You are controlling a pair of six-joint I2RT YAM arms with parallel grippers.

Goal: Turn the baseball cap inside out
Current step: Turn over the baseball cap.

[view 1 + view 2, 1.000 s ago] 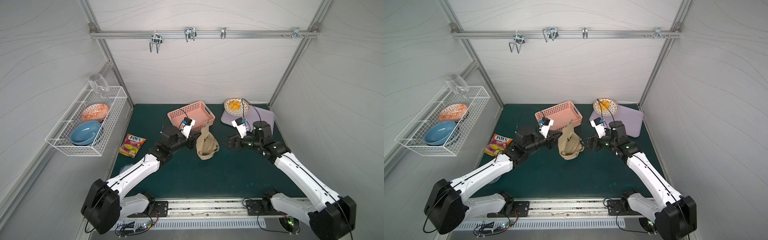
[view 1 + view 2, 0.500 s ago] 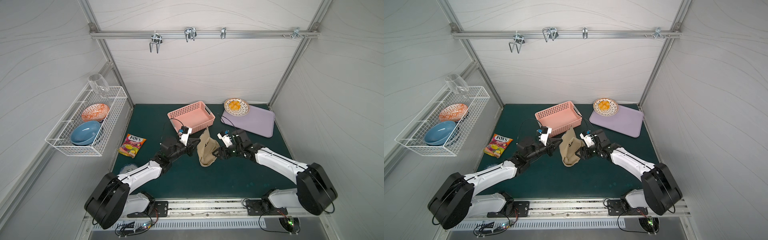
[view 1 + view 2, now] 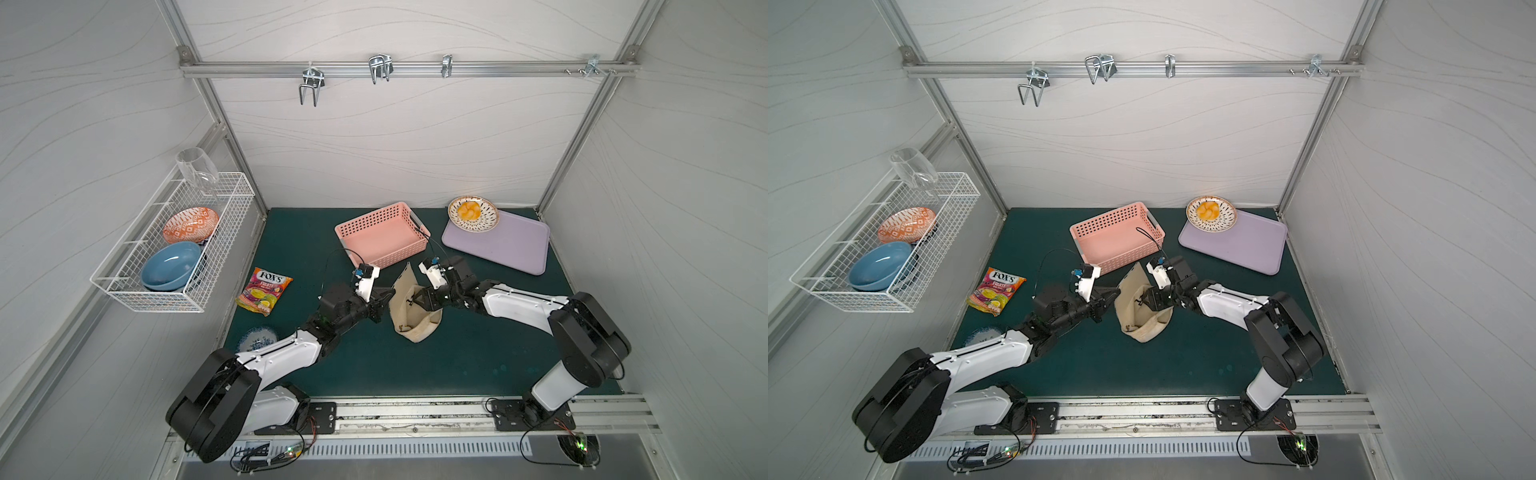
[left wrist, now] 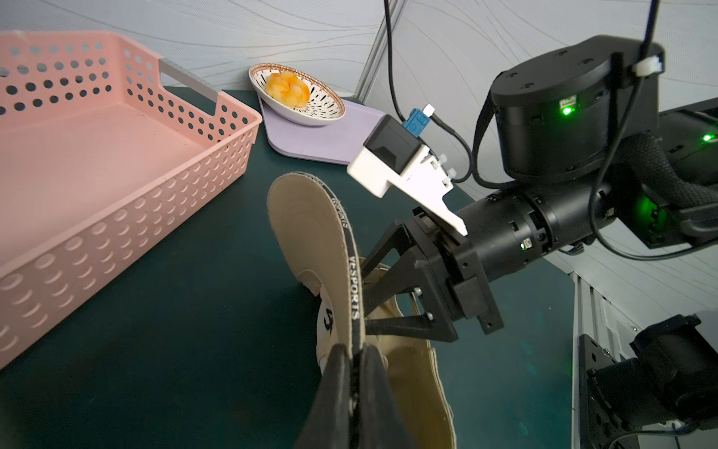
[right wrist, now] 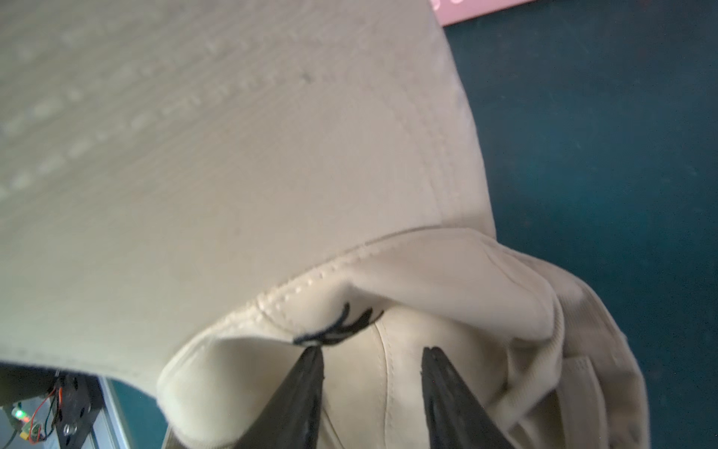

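Over the tabletop [image 3: 374, 365], my left hand [image 4: 354, 350] pinches the cap [image 4: 311, 217] at its brim; my right hand [image 5: 373, 352], half spread, should bite crown fabric deeply, then push through.

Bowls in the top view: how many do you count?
3: an orange patterned bowl and a blue bowl in the wire basket, a spotted bowl on the lavender tray. A blue-white dish by the left arm is partly hidden.

The pink basket [image 3: 395, 253] crowds the baseball cap [image 3: 401, 307] behind; bare mat [image 3: 415, 365] lies open in front.
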